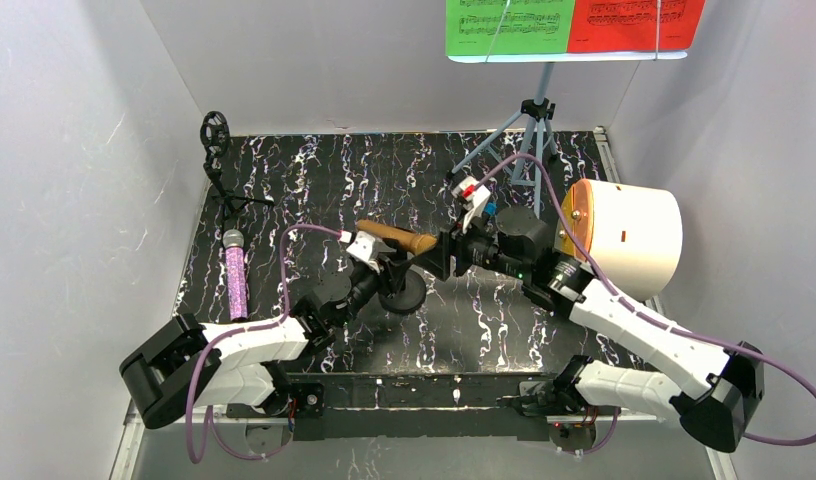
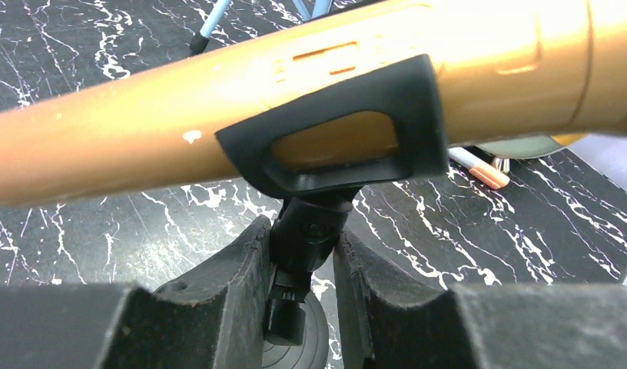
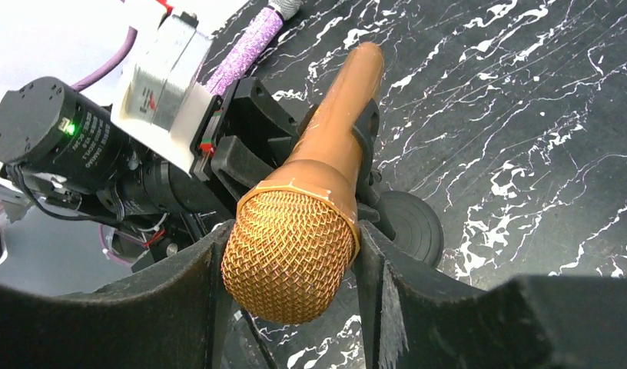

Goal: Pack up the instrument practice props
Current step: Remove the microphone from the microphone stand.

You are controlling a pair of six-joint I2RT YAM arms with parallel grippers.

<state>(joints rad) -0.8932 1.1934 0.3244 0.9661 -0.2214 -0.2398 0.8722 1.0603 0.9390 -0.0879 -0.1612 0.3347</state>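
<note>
A gold microphone (image 1: 394,237) lies tilted in the clip of a thin black mic mount (image 1: 404,292) with a round base, mid-table. My left gripper (image 2: 301,231) is shut on the stem of that mount (image 2: 301,254), just under the clip. My right gripper (image 3: 293,231) is shut on the gold microphone's mesh head (image 3: 289,257). A purple glitter microphone (image 1: 235,277) lies flat at the left. A second black mic mount (image 1: 217,150) stands at the far left corner. At the back, a pale blue music rack on tripod legs (image 1: 531,125) holds a green score sheet (image 1: 507,25) and a red score sheet (image 1: 634,22).
A white cylindrical container (image 1: 629,240) lies on its side at the right edge, its orange lid facing the arms. An orange-tipped pen (image 2: 479,167) lies on the marbled black tabletop (image 1: 314,180). White walls close in on three sides.
</note>
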